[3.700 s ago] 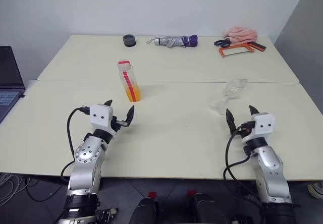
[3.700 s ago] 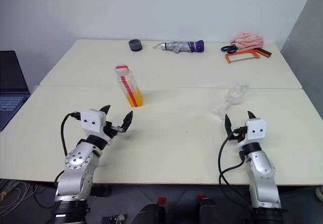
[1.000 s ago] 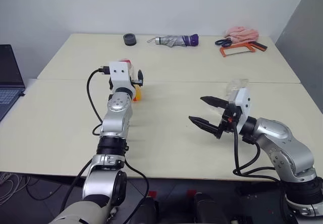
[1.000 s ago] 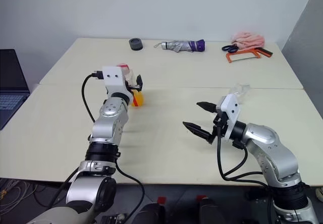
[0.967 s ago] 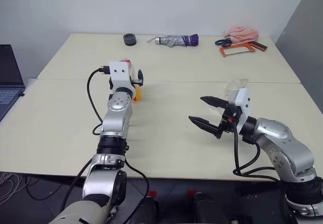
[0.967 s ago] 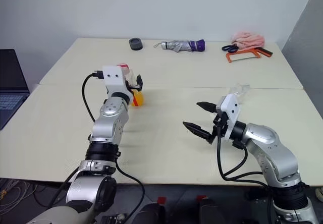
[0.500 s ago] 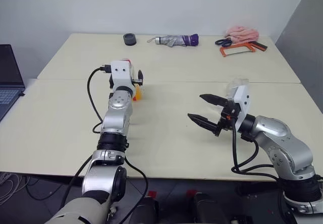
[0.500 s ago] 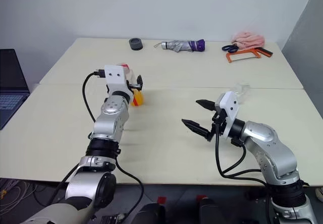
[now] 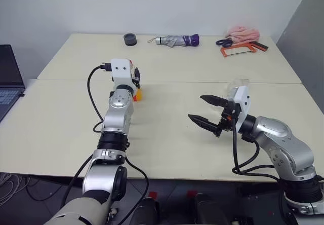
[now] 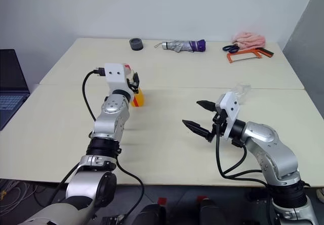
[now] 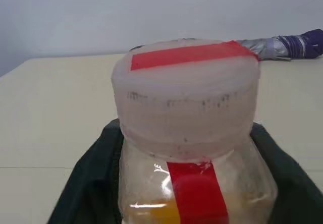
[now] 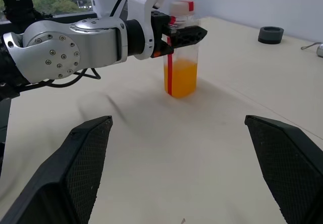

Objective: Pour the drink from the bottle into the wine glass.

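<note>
The bottle stands upright left of the table's centre, its cap white with a red strip. The orange drink fills its lower part. My left gripper reaches level from the near side, and its black fingers press against both sides just under the cap. From the head views only the bottle's orange base and a bit of its cap show past that hand. My right gripper hovers open above the table's right half, pointing left toward the bottle, with nothing in it. The wine glass sits right behind that hand, mostly hidden.
Along the far edge lie a black roll, a folded umbrella, a pink cloth and an orange hacksaw with scissors. A laptop sits off the table's left side.
The left gripper's fingers have drawn in onto the bottle within the last half second. Before that, both arms had come up from near the table's front edge. The right gripper stays wide open.
</note>
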Controlling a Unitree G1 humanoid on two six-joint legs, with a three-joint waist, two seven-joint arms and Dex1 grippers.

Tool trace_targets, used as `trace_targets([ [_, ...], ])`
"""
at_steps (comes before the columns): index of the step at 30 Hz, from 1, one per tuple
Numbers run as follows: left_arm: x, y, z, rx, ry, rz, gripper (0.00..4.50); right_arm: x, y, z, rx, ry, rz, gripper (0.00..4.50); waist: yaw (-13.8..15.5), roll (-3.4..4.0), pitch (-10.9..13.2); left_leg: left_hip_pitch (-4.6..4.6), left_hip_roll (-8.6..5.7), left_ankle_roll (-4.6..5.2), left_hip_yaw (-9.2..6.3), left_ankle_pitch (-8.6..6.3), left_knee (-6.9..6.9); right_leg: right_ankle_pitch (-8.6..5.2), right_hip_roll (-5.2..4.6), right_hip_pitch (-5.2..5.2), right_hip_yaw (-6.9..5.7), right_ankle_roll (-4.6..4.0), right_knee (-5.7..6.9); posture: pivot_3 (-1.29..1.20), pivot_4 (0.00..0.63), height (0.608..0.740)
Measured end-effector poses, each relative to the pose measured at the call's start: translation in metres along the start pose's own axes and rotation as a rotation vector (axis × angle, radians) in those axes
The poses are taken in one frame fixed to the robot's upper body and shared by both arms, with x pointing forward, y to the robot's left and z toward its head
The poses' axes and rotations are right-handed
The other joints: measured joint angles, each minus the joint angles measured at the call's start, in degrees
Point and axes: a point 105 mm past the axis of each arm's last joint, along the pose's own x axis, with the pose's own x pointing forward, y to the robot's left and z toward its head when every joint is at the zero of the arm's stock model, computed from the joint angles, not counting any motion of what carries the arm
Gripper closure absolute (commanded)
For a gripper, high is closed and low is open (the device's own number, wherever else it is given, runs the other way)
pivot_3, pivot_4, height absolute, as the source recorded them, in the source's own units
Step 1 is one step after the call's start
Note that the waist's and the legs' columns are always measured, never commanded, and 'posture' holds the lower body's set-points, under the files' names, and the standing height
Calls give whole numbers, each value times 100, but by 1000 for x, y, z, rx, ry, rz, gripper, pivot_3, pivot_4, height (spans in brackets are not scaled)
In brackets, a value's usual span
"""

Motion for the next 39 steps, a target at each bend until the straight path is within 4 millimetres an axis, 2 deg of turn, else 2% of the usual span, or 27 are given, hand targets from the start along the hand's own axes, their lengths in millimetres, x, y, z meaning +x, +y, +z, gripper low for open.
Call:
trace_targets([
  [2, 0, 0, 0, 0, 1, 0, 2309, 0, 0, 0, 1, -1, 0, 0, 0, 0, 0, 0, 0, 0, -1, 0, 0, 0, 0, 0, 0, 0, 0, 0, 150, 740],
  [8, -2, -2, -1, -16, -2, -22, 2321, 0, 0, 0, 2, -2, -3, 0, 0, 0, 0, 0, 1, -2, -1, 1, 0, 0, -1, 0, 0, 0, 0, 0, 150, 740],
  [13, -13, -10, -1, -57, -25, -138, 2321, 0, -3, 1, 7, -15, -30, 0, 1, 0, 0, 0, 3, -4, -1, 2, 0, 0, -3, 0, 0, 0, 1, 0, 150, 740],
  [19, -38, -44, 2, -65, -21, -515, 2322, -9, -4, 9, 9, -43, -76, 0, 1, 0, 0, -3, 0, -4, -2, 3, 1, 0, -4, 0, 1, 0, 0, 0, 150, 740],
  [23, -66, -75, 5, 2, -15, -903, 2324, -16, 1, 19, 2, -38, -70, 0, -4, 1, 0, -3, 0, -4, 0, 2, 0, 0, -2, 0, 1, -1, -1, 0, 150, 740],
  [28, -96, -98, 10, 55, -21, -1265, 2325, -18, 4, 30, 4, -51, -73, 0, -9, 1, 0, -4, -1, 16, 1, -9, 0, 0, 8, 0, 0, -1, -6, 0, 150, 740],
  [34, -110, -110, 18, 36, -53, -1460, 2326, -17, 8, 40, -33, -62, -68, 0, -17, 1, 0, -5, 0, 20, 1, -11, 0, 0, 15, 0, 2, -1, -9, 0, 150, 740],
  [39, -120, -119, 17, 36, -74, -1544, 2326, -4, 15, 42, -22, -67, -56, 0, -31, 1, 0, -4, 3, 21, -2, -11, 0, 0, 27, -1, 2, -1, -9, 0, 150, 740],
])
